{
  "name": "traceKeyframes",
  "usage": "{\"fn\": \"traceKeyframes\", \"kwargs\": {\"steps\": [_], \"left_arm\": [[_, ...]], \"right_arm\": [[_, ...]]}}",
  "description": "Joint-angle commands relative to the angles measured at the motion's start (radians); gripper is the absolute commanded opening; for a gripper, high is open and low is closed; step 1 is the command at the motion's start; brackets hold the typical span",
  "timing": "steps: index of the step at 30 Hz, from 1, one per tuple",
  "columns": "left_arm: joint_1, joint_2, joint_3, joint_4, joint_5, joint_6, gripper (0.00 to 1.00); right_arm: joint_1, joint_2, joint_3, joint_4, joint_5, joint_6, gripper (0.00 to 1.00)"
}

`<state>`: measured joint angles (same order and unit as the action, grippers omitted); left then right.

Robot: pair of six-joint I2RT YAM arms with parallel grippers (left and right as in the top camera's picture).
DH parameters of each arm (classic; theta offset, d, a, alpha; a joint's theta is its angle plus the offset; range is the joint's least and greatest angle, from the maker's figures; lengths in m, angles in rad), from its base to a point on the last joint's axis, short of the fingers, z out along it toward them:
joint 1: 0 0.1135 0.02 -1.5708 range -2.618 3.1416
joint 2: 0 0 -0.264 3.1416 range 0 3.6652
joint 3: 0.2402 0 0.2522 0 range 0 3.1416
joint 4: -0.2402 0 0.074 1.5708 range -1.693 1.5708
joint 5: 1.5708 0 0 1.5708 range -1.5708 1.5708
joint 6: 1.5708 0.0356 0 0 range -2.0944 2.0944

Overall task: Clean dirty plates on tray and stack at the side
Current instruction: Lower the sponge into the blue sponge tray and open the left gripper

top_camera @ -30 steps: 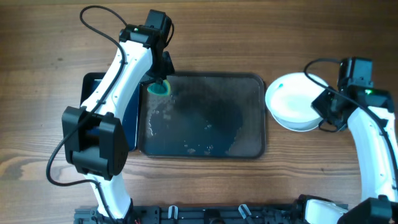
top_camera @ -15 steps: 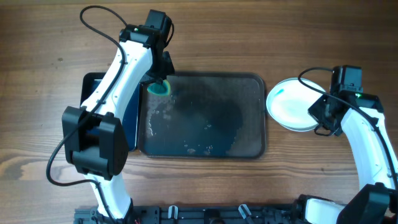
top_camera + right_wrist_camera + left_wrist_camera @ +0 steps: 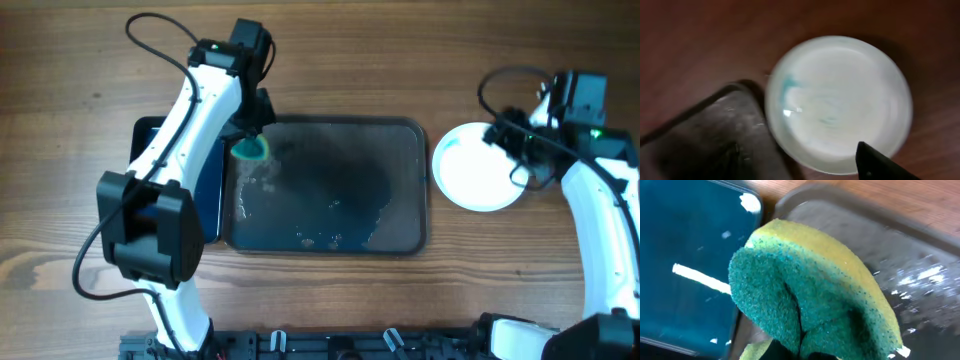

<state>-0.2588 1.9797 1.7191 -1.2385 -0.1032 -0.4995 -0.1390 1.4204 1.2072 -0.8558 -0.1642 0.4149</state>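
Observation:
The tray [image 3: 400, 135] lies mid-table, wet and streaked, with no plate on it. The plates [image 3: 478, 180] sit on the wood just right of it; I make out only the top one [image 3: 840, 100], white with a faint blue smear near its left rim. My right gripper [image 3: 512, 140] hovers over the plates' far right edge, open and holding nothing; one dark fingertip [image 3: 877, 162] shows in the right wrist view. My left gripper [image 3: 250, 132] is shut on a green-and-yellow sponge [image 3: 810, 295], at the tray's far left corner [image 3: 805, 200].
A smaller glossy dark tray [image 3: 160, 150] lies left of the big tray, partly under my left arm; it fills the left of the left wrist view [image 3: 685, 255]. Bare wooden table [image 3: 400, 60] surrounds both trays and the plates.
My right gripper opened, let go of the plate and drew back toward the far side. The plate now rests by the tray. The sponge shifted slightly left.

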Motion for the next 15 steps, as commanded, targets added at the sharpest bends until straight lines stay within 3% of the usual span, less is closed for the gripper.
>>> {"fn": "traceKeyframes", "kwargs": {"steps": [1, 3, 7, 15], "left_arm": [[0.087, -0.093, -0.002, -0.06, 0.0, 0.097, 0.04], [0.133, -0.095, -0.003, -0.092, -0.043, 0.156, 0.04], [0.224, -0.086, -0.058, -0.087, -0.113, 0.156, 0.04], [0.372, -0.086, -0.336, 0.128, -0.155, 0.226, 0.04]], "right_arm": [[0.111, -0.004, 0.07, 0.004, -0.145, -0.053, 0.77], [0.176, -0.003, 0.069, 0.008, -0.132, -0.037, 0.77], [0.313, 0.008, 0.061, 0.004, -0.01, -0.008, 0.77], [0.417, 0.062, 0.061, 0.0, 0.034, 0.007, 0.78]]}}
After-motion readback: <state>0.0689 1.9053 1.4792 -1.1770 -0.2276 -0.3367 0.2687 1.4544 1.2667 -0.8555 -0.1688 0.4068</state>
